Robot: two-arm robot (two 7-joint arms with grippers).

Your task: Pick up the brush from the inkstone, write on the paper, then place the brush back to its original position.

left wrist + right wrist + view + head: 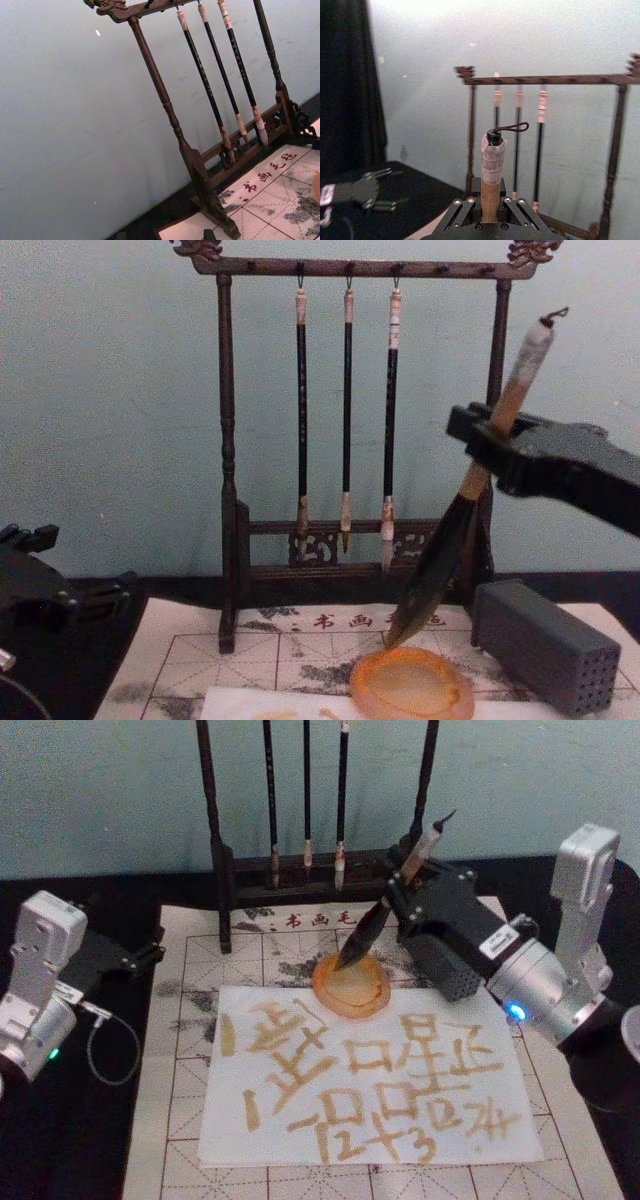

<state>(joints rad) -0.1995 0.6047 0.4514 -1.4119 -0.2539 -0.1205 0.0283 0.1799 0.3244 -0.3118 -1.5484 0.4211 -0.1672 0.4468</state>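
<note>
Tan-shafted brush point(370, 925) clamped in right gripper point(403, 886), tip just over far rim of inkstone point(352, 1013); ease down slowly. Left gripper point(148, 956) idle, left of inkstone.

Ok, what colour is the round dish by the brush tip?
The dish is orange-amber with a paler middle; clearest in the chest view.

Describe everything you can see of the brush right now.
The brush has a whitish wrapped end cap with a dark loop, a tan wooden upper shaft, a thick black lower section and a dark pointed tuft. It is tilted, with the cap up and toward the robot's right and the tuft down at the far rim of the inkstone; whether they touch cannot be told. The right gripper is shut on the tan shaft.
</note>
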